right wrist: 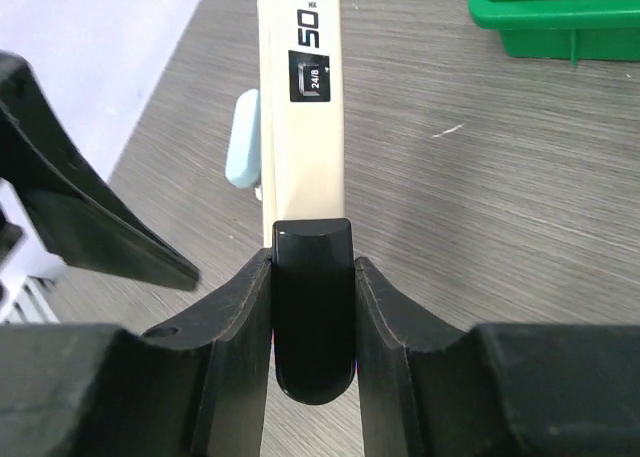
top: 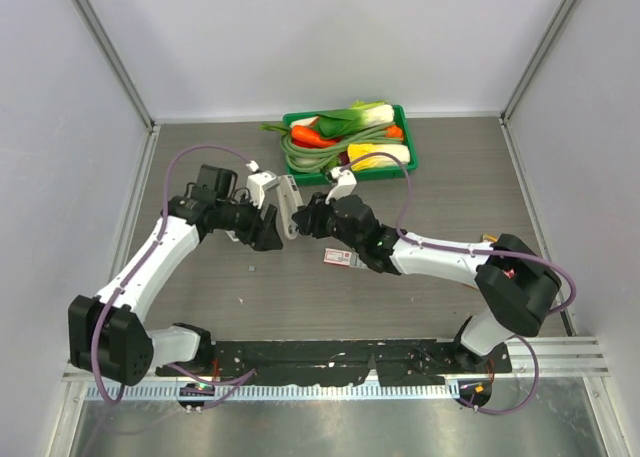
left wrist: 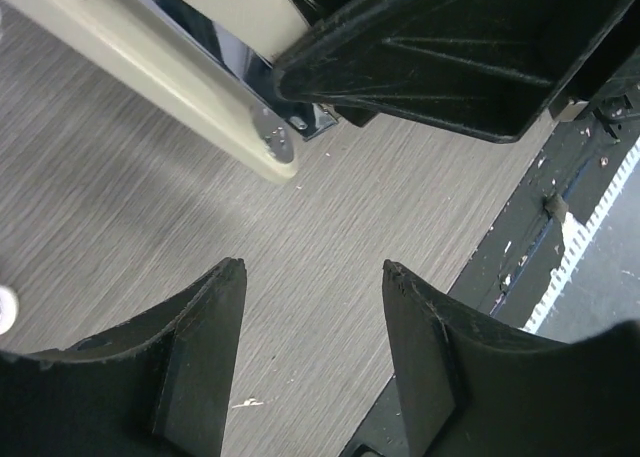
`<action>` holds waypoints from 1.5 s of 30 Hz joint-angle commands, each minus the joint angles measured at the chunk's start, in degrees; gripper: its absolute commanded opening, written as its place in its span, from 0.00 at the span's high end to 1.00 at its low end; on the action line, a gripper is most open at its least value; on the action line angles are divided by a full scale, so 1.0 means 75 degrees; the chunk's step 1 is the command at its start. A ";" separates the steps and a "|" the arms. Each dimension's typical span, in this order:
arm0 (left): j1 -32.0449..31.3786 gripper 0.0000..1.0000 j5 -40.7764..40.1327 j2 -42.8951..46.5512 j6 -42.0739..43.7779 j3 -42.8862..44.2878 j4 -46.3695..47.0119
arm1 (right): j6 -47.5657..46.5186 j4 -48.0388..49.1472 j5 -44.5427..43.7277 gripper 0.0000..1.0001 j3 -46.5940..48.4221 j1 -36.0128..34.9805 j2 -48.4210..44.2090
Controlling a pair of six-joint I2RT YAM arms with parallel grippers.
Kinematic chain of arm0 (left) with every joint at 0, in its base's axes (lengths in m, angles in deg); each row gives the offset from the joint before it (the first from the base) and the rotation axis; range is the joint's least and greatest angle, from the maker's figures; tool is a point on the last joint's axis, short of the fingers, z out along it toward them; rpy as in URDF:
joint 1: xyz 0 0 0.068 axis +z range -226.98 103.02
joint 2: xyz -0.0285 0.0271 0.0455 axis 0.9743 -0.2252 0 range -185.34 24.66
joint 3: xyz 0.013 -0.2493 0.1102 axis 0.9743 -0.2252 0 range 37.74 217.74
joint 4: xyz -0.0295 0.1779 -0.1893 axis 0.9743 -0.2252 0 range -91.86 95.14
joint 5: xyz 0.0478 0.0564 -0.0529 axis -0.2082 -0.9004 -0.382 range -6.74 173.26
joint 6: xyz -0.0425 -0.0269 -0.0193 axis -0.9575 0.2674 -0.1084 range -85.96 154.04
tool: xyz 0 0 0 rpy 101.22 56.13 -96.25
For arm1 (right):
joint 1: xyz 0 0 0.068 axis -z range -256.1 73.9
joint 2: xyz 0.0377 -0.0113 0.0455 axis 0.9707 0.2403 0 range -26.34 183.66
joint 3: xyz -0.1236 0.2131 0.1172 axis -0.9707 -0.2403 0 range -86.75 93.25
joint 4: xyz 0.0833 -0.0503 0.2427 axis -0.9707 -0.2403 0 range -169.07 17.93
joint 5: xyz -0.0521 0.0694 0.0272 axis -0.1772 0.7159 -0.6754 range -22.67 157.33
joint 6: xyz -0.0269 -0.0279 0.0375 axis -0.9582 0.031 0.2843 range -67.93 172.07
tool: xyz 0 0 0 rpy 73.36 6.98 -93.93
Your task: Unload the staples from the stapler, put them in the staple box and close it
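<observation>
The slim cream-and-pale-blue plastic stapler is held over the grey wood-grain table, its black rear end clenched in the right gripper; the left gripper gapes empty just beside it; it looks light, rigid and slick, best pinched across its flat sides.

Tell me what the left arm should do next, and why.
Probably ease the left tool forward onto the rail of the stapler and close. The right tool clamps the stapler's black end, while the left tool is open, empty, just short of the rail.
</observation>
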 commanded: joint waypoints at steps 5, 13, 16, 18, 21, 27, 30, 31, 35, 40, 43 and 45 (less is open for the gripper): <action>-0.0171 0.35 0.0347 -0.0435 0.0274 -0.0025 0.0558 | 0.1436 0.2143 -0.0298 0.99 -0.0249 -0.0079 -0.0711; -0.0183 0.28 0.0277 -0.0623 0.0473 0.0021 0.0875 | 0.1565 0.2366 -0.0076 0.99 -0.0436 -0.0149 -0.0700; -0.0253 0.21 0.0207 -0.0716 0.0414 0.0056 0.0992 | 0.1659 0.2495 -0.0017 0.99 -0.0484 -0.0231 -0.0676; -0.0288 0.23 0.0207 -0.0752 0.0414 0.0068 0.1016 | 0.1705 0.2542 0.0006 0.99 -0.0495 -0.0254 -0.0676; -0.0277 0.27 0.0195 -0.0717 0.0414 0.0045 0.1098 | 0.1776 0.2542 0.0065 0.99 -0.0495 -0.0301 -0.0688; -0.0288 0.64 0.0312 -0.0658 0.0590 -0.0014 0.1028 | 0.1893 0.2659 0.0100 0.99 -0.0577 -0.0325 -0.0700; -0.0276 0.65 0.0172 -0.0588 0.0625 -0.0014 0.1075 | 0.1940 0.2671 0.0194 0.99 -0.0554 -0.0325 -0.0653; -0.0288 0.65 0.0113 -0.0553 0.0625 -0.0025 0.1086 | 0.1940 0.2671 0.0206 0.99 -0.0577 -0.0325 -0.0653; -0.0300 0.66 -0.0319 -0.0517 0.0637 -0.0096 0.1215 | 0.1835 0.2566 0.0206 0.99 -0.0706 -0.0325 -0.0711; -0.0323 0.78 -0.1746 -0.0471 0.0964 -0.0411 0.1589 | 0.1507 0.2074 0.0264 0.99 -0.0847 -0.0325 -0.0992; -0.0358 0.80 -0.2323 -0.0400 0.1268 -0.0634 0.1871 | 0.1308 0.1711 0.0370 0.99 -0.0975 -0.0325 -0.1168; -0.0417 0.81 -0.2734 -0.0353 0.1468 -0.0740 0.2047 | 0.1203 0.1546 0.0464 0.99 -0.1139 -0.0325 -0.1250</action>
